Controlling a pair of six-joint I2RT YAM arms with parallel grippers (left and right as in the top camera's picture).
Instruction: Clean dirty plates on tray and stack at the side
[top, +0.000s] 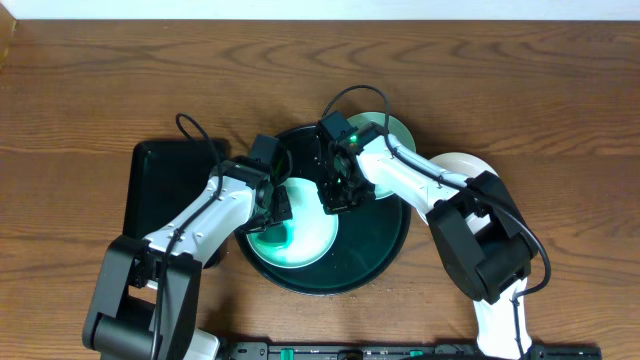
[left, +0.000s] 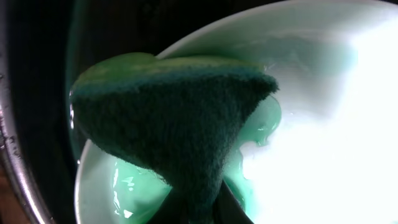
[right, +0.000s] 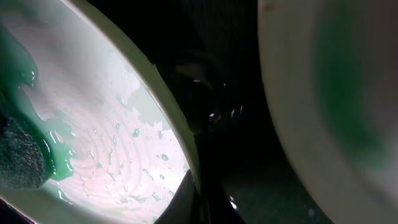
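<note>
A pale plate (top: 300, 240) with green smears lies on the left half of the round black tray (top: 385, 250). My left gripper (top: 272, 205) is shut on a green sponge (left: 180, 130) and presses it onto the plate (left: 323, 93) among the green smears. My right gripper (top: 335, 195) is shut on the plate's right rim (right: 186, 155); the plate's wet face (right: 106, 124) and the sponge (right: 18, 162) show in its view. A turquoise plate (top: 388, 135) sits at the tray's back right edge, also seen in the right wrist view (right: 336, 93). A third pale plate (top: 465, 165) lies on the table right of the tray.
A black rectangular tray (top: 165, 180) stands on the wooden table left of the round tray, close behind my left arm. Both arms cross over the round tray. The bare tray floor (right: 249, 155) lies between the two plates.
</note>
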